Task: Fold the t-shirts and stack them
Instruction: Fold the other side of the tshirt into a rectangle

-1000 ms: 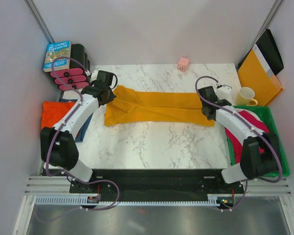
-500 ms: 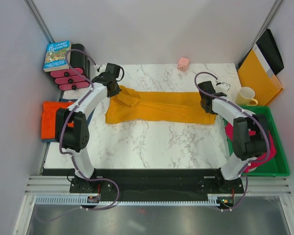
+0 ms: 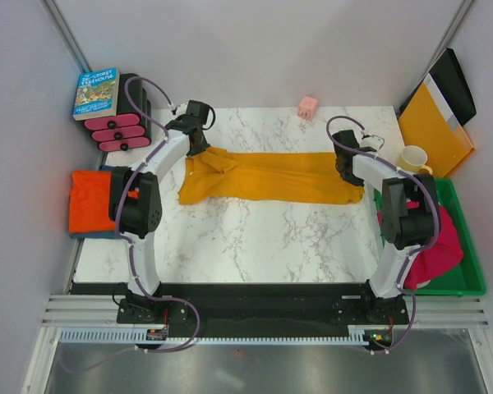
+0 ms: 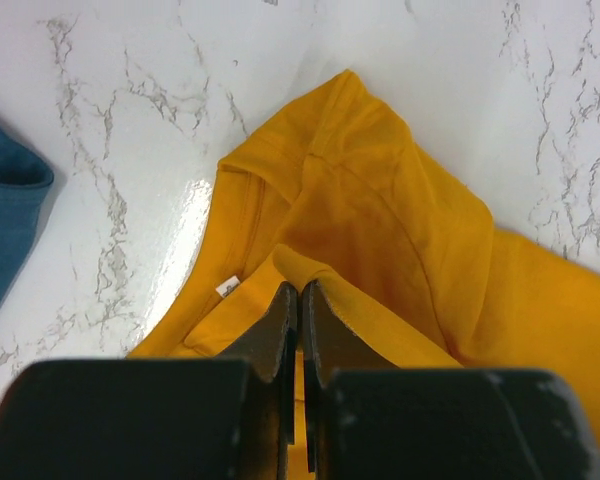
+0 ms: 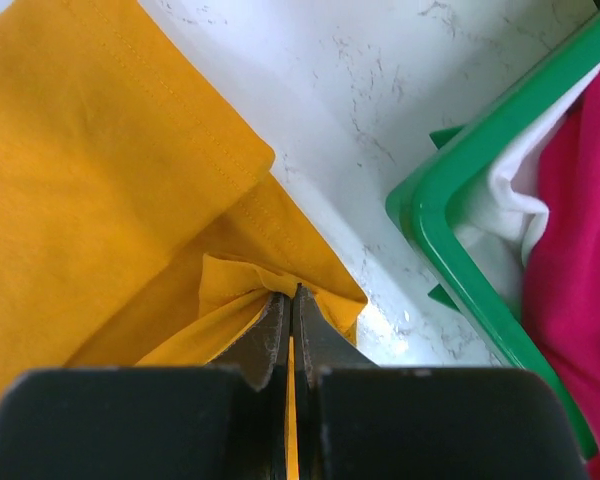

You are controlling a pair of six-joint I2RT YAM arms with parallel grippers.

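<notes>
The marble tabletop (image 3: 255, 238) carries the mustard-yellow t-shirt (image 3: 271, 176), stretched left to right across its far half. The left hand (image 4: 298, 300) is clamped on its left end, and the right hand (image 5: 290, 305) pinches its right corner beside the green bin (image 5: 450, 250).

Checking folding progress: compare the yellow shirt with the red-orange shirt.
The yellow shirt lies stretched in a long band across the marble table; the red-orange shirt sits as a compact block at its left side. The yellow shirt is pinched at its ends by the left fingers and right fingers; the red-orange shirt is untouched. Both are plain, single-coloured cloth.
</notes>
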